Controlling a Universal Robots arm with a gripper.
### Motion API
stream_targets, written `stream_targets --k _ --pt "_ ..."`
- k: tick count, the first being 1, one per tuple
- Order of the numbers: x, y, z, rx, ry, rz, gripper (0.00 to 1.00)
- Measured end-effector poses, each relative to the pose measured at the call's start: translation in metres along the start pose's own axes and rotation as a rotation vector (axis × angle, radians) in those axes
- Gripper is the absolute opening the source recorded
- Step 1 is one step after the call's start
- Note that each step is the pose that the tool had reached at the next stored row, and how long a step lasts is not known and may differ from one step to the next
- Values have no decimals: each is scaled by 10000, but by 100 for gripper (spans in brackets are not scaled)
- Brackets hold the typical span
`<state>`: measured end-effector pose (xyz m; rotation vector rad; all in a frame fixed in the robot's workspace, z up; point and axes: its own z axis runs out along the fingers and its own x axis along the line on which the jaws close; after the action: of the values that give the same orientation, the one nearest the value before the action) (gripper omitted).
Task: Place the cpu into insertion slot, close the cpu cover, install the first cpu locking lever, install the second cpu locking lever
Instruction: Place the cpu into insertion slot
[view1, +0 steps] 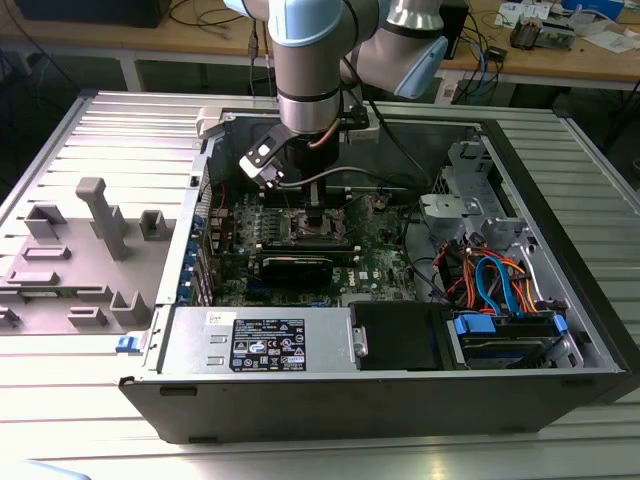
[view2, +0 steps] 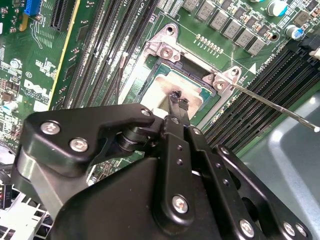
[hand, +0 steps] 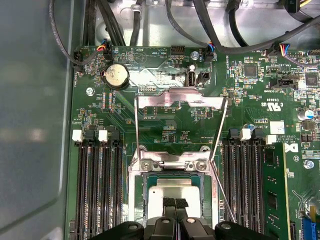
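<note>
Cpu (hand: 175, 187), the small flat square chip with a dull silver-grey metal top, lies level inside the insertion slot (hand: 150, 165), the square socket with a silvery metal rim. I read this in both wrist views. The cpu cover (hand: 180, 99), a thin silvery metal frame with a cut-out centre, is swung up off the socket on its hinged edge, and green board shows through the cut-out. A thin bare-metal locking lever (view2: 272, 106) angles away from one socket corner, unlatched and clear of the rim.

The black gripper (hand: 175, 202) sits directly over the chip. Its two fingers are drawn together with nothing between them. The tips are at the chip's top face, but I cannot tell whether they touch it.

Long black memory slots (hand: 97, 185) flank the socket on both sides of the green motherboard (hand: 295, 190). A round silver coin cell (hand: 115, 76) sits beyond the raised cover.

In the exterior view I see the arm reaching down into the open dark-grey computer case (view1: 400, 400), which lies on a ribbed grey metal table (view1: 80, 400). A grey moulded fixture (view1: 100, 215) stands at the exterior view's left.
</note>
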<state>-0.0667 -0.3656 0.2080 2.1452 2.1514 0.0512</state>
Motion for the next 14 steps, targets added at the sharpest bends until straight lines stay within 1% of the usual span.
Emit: stream_targets --k 3,4,5,6,10,13,14 --pt "0 0 0 -1 0 0 11" --pt "0 1 0 13 0 -2 11" --pt "1 4 2 165 13 -8 11" --pt "0 4 0 217 18 -9 11" --pt "0 6 2 220 25 -9 11" --pt "0 39 5 280 25 -12 11" --pt "-1 41 5 284 23 -12 11"
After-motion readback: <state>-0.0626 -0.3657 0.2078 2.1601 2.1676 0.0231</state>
